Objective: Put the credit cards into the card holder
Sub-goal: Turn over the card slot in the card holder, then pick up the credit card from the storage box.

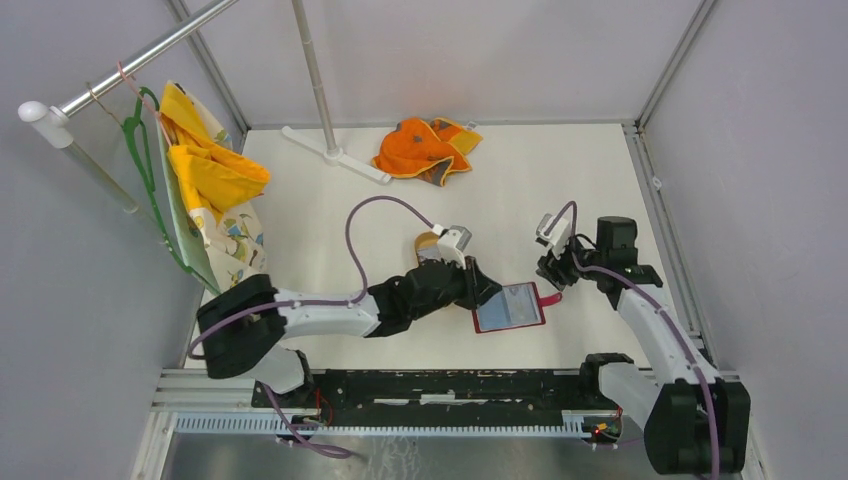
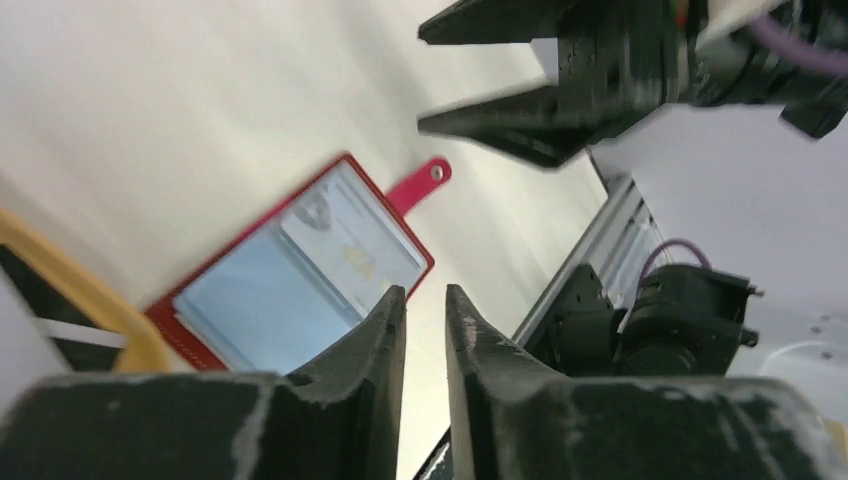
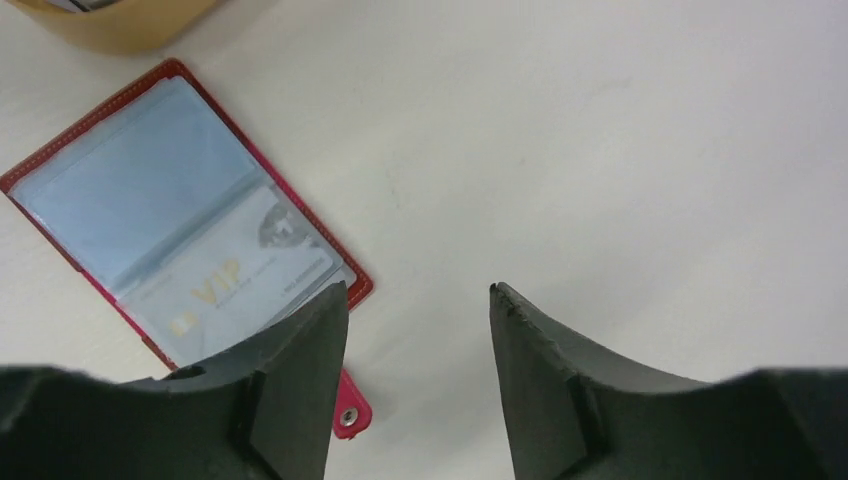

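— What hung farthest left?
— A yellow cloth (image 1: 215, 165), draped from a rail (image 1: 150, 52). Further back on the table (image 1: 560, 190), an orange cloth (image 1: 425, 148) lay crumpled.
— And the left gripper (image 2: 425, 310)?
— It sat at the left edge of the card holder (image 1: 510, 307). Its fingers were almost pressed together, with only a slim gap between them and nothing in it. It was not touching the holder.
— Where did the holder lie?
— Open flat on the table between the two grippers, pale inside up. Its red snap tab (image 3: 348, 412) pointed toward the right arm. One credit card (image 3: 230, 290), lettered VIP, sat in the clear pocket at the tab end. A tan tray (image 3: 120, 20) stood near the opposite end.
— The right gripper (image 3: 420, 300)?
— Its fingers were spread and empty, poised by the tab end.
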`<action>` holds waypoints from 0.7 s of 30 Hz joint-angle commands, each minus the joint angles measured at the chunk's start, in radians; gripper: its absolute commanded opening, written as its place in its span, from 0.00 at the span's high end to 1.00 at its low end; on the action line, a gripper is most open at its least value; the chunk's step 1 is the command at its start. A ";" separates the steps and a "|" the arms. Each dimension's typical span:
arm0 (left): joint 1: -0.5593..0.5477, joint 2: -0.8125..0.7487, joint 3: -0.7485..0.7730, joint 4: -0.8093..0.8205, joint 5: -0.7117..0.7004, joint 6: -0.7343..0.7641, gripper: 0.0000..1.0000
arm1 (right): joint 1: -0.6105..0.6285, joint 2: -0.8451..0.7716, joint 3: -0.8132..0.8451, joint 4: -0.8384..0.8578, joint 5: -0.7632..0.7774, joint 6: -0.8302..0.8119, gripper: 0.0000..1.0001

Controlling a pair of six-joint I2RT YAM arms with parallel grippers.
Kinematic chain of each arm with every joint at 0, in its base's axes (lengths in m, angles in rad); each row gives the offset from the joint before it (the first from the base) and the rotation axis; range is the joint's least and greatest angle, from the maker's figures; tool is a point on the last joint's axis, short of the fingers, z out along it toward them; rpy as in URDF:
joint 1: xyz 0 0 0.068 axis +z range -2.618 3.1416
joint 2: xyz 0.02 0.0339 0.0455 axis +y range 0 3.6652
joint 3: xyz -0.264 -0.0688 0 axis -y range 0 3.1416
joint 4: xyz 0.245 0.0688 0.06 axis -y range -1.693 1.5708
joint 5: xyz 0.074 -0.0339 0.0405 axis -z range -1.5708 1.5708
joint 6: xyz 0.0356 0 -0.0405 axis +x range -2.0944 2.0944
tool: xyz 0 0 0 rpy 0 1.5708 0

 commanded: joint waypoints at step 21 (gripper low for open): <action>0.196 0.053 0.359 -0.824 -0.254 0.318 0.41 | 0.055 0.104 0.060 0.109 -0.376 -0.043 0.14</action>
